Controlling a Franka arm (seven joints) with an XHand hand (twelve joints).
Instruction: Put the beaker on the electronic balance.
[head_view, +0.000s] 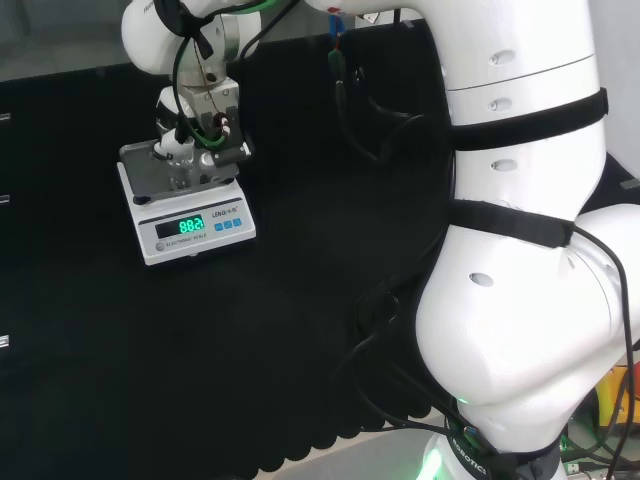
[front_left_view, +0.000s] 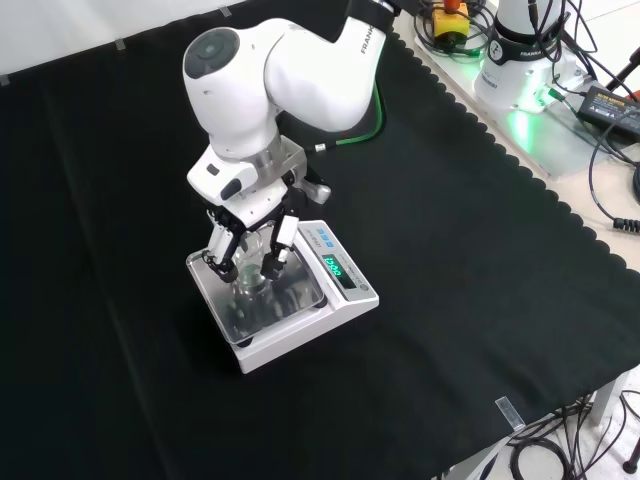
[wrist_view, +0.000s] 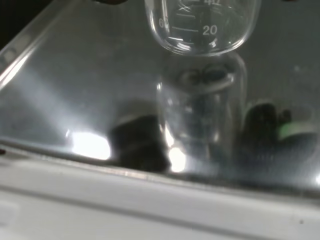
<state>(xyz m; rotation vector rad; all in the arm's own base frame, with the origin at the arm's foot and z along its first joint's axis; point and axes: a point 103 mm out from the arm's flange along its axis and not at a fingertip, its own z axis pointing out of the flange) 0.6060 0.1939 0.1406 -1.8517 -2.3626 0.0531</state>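
Observation:
A clear glass beaker (front_left_view: 254, 272) with printed graduation marks stands upright on the shiny steel pan (front_left_view: 290, 300) of the white electronic balance (front_left_view: 345, 290). In the wrist view the beaker's base (wrist_view: 202, 35) meets its own reflection on the pan (wrist_view: 75, 100). The black and white hand (front_left_view: 248, 222) reaches down over the pan, its fingers (front_left_view: 276, 255) curled round the beaker from both sides. In the head view the hand (head_view: 195, 140) hangs over the balance (head_view: 190, 225) at the far left of the cloth, and the balance's green display is lit.
Black cloth lies all round the balance. In the front view the arm's base (front_left_view: 520, 50), a power adapter (front_left_view: 612, 102) and cables sit beyond the cloth's scalloped edge at the upper right. The arm's big white links (head_view: 520, 230) stand at the right of the head view.

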